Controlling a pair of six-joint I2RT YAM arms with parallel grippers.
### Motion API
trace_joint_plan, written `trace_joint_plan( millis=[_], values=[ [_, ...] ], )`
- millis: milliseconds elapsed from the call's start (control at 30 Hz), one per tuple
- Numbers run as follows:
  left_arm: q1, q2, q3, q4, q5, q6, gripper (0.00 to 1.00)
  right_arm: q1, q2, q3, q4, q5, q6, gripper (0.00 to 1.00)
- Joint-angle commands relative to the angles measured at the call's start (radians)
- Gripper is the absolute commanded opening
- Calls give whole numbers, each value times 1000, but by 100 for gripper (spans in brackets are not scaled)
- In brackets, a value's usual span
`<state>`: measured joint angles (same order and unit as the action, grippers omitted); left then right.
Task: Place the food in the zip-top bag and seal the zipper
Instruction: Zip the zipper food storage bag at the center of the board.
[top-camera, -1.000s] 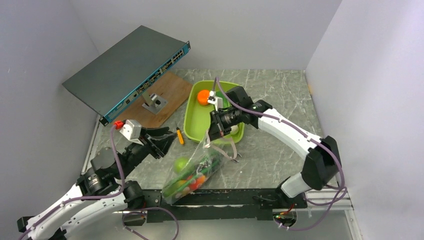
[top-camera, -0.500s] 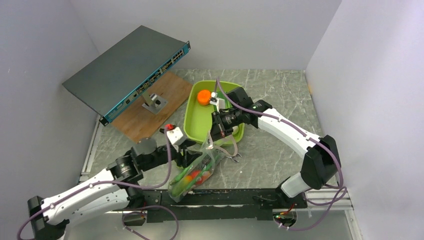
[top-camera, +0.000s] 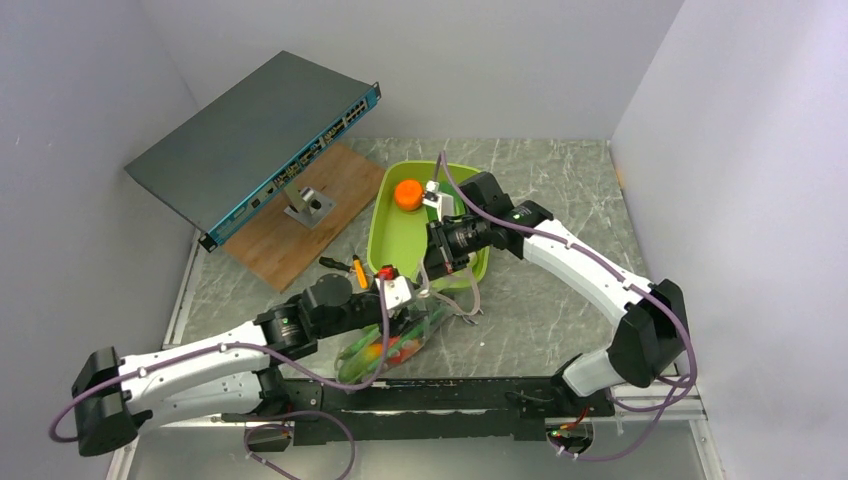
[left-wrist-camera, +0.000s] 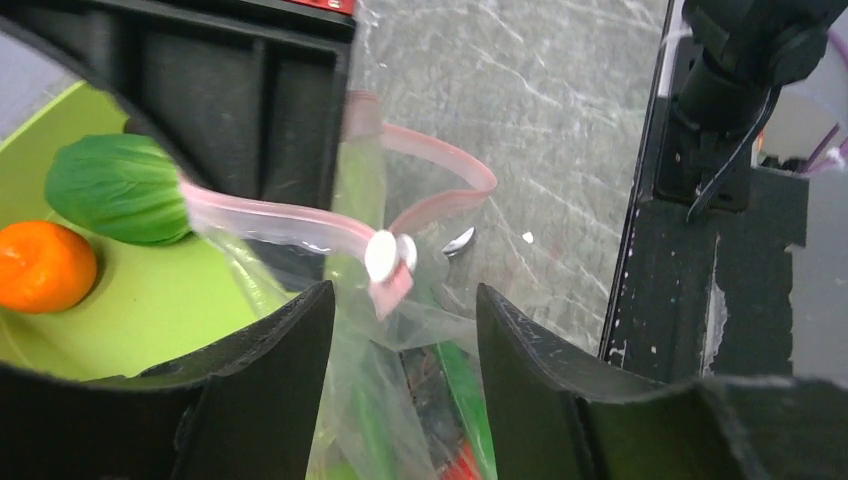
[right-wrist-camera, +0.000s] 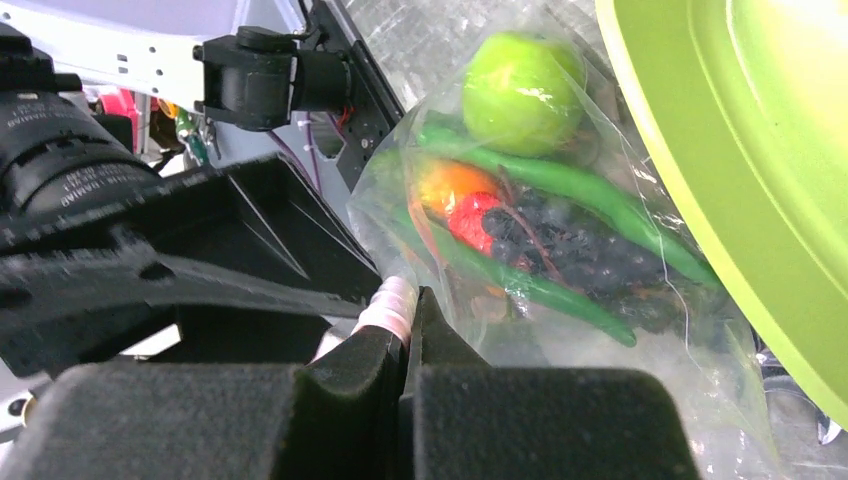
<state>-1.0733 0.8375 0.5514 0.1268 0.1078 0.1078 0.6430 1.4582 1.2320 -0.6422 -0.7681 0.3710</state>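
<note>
The right gripper (right-wrist-camera: 405, 345) was clenched on the zipper (left-wrist-camera: 280, 222); the left gripper (left-wrist-camera: 400, 300) stood released, its fingers straddling the zip-top bag (top-camera: 398, 348); the bag lay just beside the green tub (top-camera: 385, 240), which held the orange (top-camera: 407, 194) and bok choy (left-wrist-camera: 115, 190); the orange-handled tool (top-camera: 358, 268) lay near.

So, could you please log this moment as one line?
left fingers: open, facing zipper | right fingers: shut on zipper | orange, bok choy: in tub
</note>
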Motion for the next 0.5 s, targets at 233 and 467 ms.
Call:
trace_joint_plan(
  millis=[233,467],
  values=[
    [-54,123,113,45,-146,66,21,1,-63,-3,16,-3,21,0],
    [-54,71,150,-25,-112,25,0,14,-109,33,-103,225,-40,12]
  ],
)
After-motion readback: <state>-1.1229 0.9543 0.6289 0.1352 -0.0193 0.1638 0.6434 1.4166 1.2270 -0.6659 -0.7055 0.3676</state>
